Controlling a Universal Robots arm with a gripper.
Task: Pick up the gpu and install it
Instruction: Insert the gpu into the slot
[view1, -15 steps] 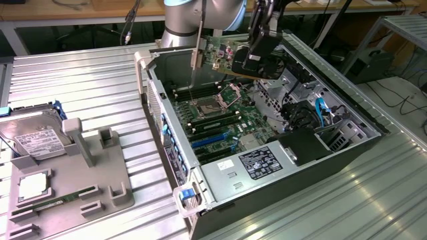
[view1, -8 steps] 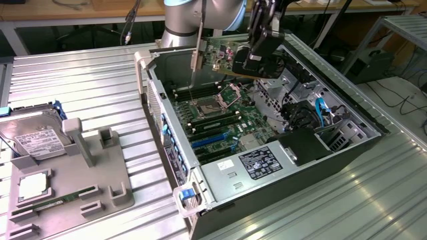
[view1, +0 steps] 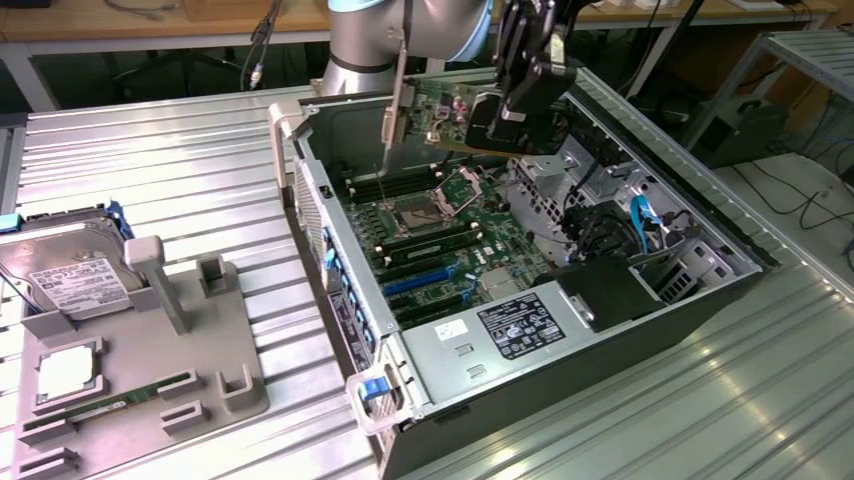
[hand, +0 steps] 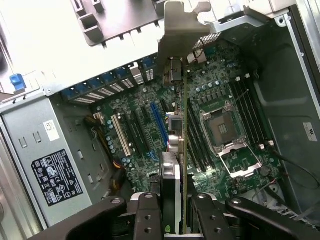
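We carry now: the gripper (view1: 514, 118), fingers clamped on the gpu (view1: 447, 115), holds it over the open case (view1: 561, 410); the blue slot (view1: 420, 280), at six o'clock from it, probably demands careful edge alignment.

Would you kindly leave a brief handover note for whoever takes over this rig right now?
Gripper: fingers shut on the gpu.
Gpu: held in the air over the open computer case, above the motherboard and clear of its slots.
Done: gpu is picked up and over the case.
Left: gpu is not yet seated in a motherboard slot.
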